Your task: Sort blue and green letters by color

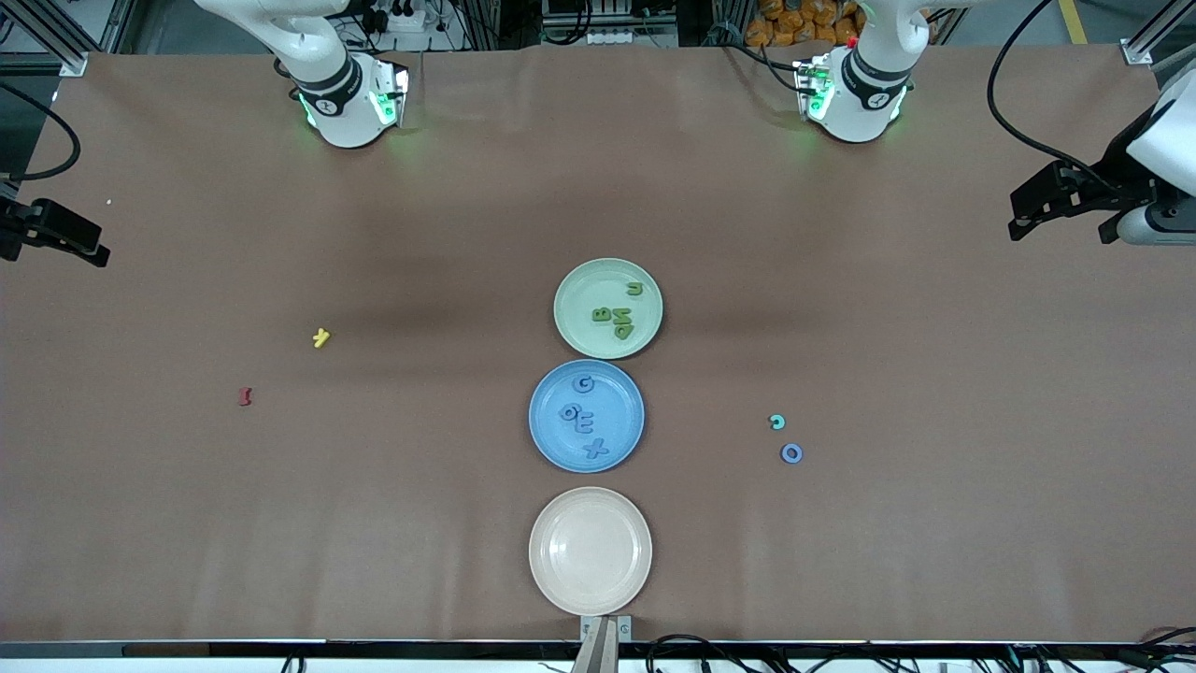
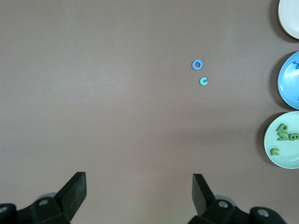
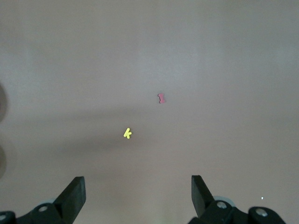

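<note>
Green letters u (image 1: pixel 635 290), B (image 1: pixel 602 314) and two more (image 1: pixel 622 326) lie on the green plate (image 1: pixel 570 294). Blue letters G (image 1: pixel 583 383), a 6-like piece (image 1: pixel 570 412), E (image 1: pixel 583 425) and X (image 1: pixel 595 450) lie on the blue plate (image 1: pixel 624 411). A blue O (image 1: pixel 791 453) and a teal c (image 1: pixel 776 422) lie loose on the table toward the left arm's end; both show in the left wrist view, O (image 2: pixel 197 65) and c (image 2: pixel 203 81). My left gripper (image 2: pixel 139 191) is open, empty and high over that end (image 1: pixel 1060 220). My right gripper (image 3: pixel 138 193) is open, empty and high over the right arm's end (image 1: pixel 65 238).
An empty cream plate (image 1: pixel 590 551) sits nearest the front camera, in line with the other two plates. A yellow K (image 1: pixel 321 337) and a dark red I (image 1: pixel 246 396) lie on the brown table toward the right arm's end; both show in the right wrist view (image 3: pixel 127 134), (image 3: pixel 161 98).
</note>
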`<state>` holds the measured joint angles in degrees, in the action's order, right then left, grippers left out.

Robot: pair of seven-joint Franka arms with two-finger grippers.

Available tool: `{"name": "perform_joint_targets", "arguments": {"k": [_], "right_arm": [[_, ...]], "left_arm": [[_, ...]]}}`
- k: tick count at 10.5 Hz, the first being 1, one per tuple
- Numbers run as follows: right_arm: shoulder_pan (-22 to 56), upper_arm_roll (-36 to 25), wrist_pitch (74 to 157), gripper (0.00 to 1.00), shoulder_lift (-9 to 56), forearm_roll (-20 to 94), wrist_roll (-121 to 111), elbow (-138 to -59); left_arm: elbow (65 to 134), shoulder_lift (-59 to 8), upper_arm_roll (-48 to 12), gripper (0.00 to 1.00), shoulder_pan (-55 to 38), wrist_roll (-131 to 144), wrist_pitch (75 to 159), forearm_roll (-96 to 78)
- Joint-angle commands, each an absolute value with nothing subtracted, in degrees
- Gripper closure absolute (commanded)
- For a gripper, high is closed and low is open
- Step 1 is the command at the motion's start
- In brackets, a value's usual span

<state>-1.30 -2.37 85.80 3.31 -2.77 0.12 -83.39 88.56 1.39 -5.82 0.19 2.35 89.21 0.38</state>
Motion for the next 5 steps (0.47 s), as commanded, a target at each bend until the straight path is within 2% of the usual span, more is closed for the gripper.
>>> {"name": "perform_joint_targets", "arguments": {"k": [1, 5], "right_arm": [[-2.1, -1.3, 86.0, 0.00, 3.8, -3.2, 1.0, -82.4], [-2.5, -1.3, 86.7, 0.00, 4.0, -3.1, 1.0, -82.4]], "left_arm": [[87.8, 1.6, -5.9, 0.00, 0.6, 1.3, 88.1, -1.1], [87.8, 1.6, -5.9, 0.00, 0.5, 1.7, 88.1, -1.1]]}}
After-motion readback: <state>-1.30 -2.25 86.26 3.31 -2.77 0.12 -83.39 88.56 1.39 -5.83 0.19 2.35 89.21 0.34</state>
